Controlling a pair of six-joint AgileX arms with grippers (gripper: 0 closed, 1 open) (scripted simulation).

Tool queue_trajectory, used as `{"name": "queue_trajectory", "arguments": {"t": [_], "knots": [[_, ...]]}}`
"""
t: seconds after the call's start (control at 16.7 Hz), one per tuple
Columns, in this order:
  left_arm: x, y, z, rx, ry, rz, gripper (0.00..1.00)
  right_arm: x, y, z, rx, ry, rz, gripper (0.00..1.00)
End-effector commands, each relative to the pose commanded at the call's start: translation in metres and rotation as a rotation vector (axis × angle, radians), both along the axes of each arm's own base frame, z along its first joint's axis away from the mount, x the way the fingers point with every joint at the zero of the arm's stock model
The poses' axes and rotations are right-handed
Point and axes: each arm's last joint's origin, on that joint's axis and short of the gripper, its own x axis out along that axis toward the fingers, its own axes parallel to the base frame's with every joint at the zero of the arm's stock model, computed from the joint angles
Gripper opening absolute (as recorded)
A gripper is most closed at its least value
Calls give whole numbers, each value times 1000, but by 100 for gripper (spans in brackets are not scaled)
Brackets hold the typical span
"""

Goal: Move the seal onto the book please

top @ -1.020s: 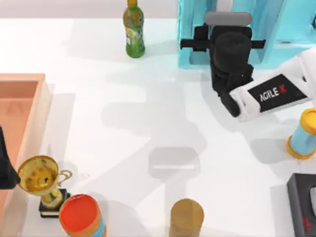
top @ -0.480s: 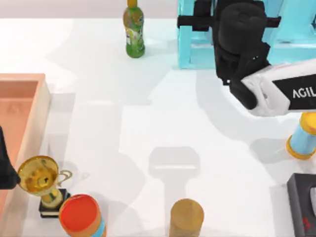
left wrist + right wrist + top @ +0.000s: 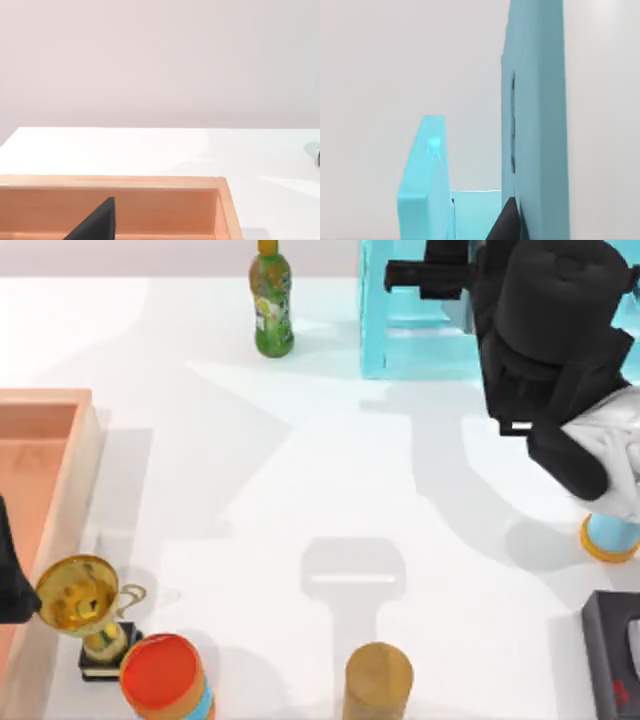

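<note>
**Seal not made out, right arm the nearer**

I cannot tell where the seal or the book lies. A matte tan cylinder stands at the front middle of the counter (image 3: pixel 250 490). The seal's long axis cannot be read.

The right gripper (image 3: pixel 445 275) hangs over the cyan shelf unit, and the right wrist view shows a dark tip close beside a tall, slotted cyan wall. Whether it is open, closed or holding anything cannot be told. This arm is clearly the nearer one for the coming move.

The left gripper (image 3: pixel 10 575) is parked over the pale wooden tray (image 3: pixel 60 470) at the left edge, its state also unreadable.

Around them stand a green bottle (image 3: pixel 271 305) and a shiny gold trophy (image 3: pixel 85 605).
</note>
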Motion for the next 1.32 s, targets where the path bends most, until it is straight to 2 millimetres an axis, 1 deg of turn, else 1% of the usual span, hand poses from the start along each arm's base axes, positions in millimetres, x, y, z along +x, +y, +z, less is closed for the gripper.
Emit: {"name": "queue_trajectory", "arguments": {"t": [0.18, 0.3, 0.66, 0.78, 0.9, 1.02, 1.32], "knots": [[0, 0, 0, 0, 0, 0, 100, -30, -6, 9, -11, 18, -3, 0], [0, 0, 0, 0, 0, 0, 100, -40, -7, 11, -13, 22, -3, 0], [0, 0, 0, 0, 0, 0, 100, -38, -7, 9, -17, 27, -5, 0], [0, 0, 0, 0, 0, 0, 100, -37, -2, 5, -57, 37, 3, 0], [0, 0, 0, 0, 0, 0, 100, -36, 10, -4, -150, 59, 20, 0], [0, 0, 0, 0, 0, 0, 100, -34, 25, -17, -295, 89, 46, 0], [0, 0, 0, 0, 0, 0, 100, -38, 72, -62, -808, 148, 163, 0]]}}
